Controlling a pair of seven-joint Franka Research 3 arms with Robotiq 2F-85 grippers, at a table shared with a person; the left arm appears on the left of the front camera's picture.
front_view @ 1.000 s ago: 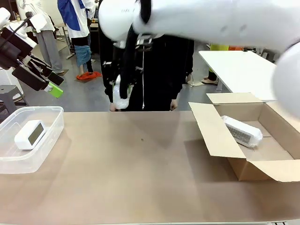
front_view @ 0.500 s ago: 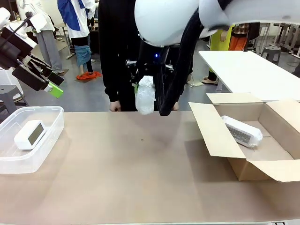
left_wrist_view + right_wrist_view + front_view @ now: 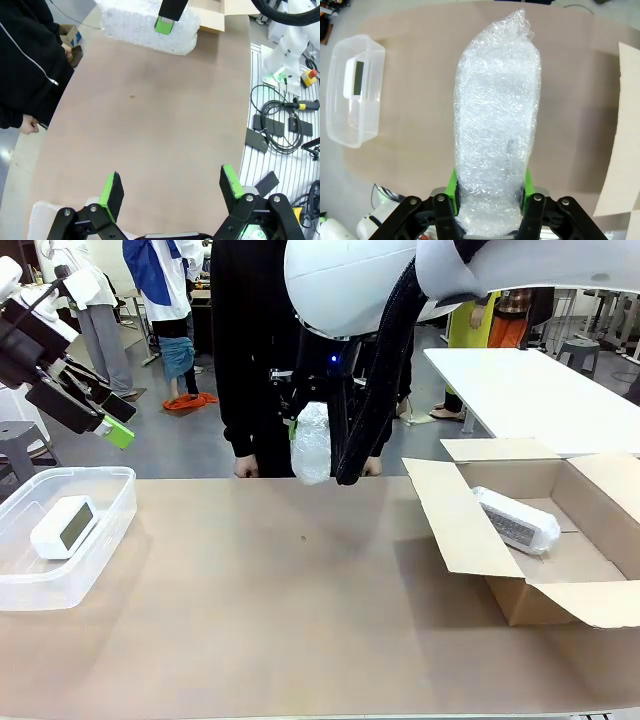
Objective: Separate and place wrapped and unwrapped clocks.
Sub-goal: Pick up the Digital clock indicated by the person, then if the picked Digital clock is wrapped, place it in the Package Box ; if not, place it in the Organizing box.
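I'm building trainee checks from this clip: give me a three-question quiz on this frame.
1. True or false: the bare white digital clock lies in the clear plastic tub.
2. What does the right gripper hold? A) a bubble-wrapped oblong bundle B) the bare clock C) nothing
3. Fill in: a second bubble-wrapped bundle lies inside the open ____ box.

Key: 1 true. 2 A; it hangs above the brown table, while the left gripper is open and holds nothing. 3 cardboard.
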